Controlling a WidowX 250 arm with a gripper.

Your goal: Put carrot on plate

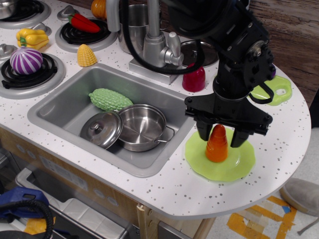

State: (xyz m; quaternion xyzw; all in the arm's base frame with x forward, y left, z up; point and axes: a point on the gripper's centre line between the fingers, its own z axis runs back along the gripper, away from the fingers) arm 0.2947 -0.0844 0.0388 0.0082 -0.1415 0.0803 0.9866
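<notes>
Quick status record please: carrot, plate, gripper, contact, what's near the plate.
carrot: upright on its wide end, narrow tip up, standing on the plate
plate: light green, on the counter right of the sink
gripper: jaws open, one on each side of the carrot
contact: a gap shows at each jaw; carrot looks released
near plate: steel pan and lid in the sink, green cutting board behind
task state: carrot appears placed

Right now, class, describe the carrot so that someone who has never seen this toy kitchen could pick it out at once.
Find the sink, then look right to the light-green plate near the counter's rounded end. The carrot stands upright on it between the open fingers of the black gripper. It is an orange ridged cone with a redder tip, unlike the yellow corn by the burners.
</notes>
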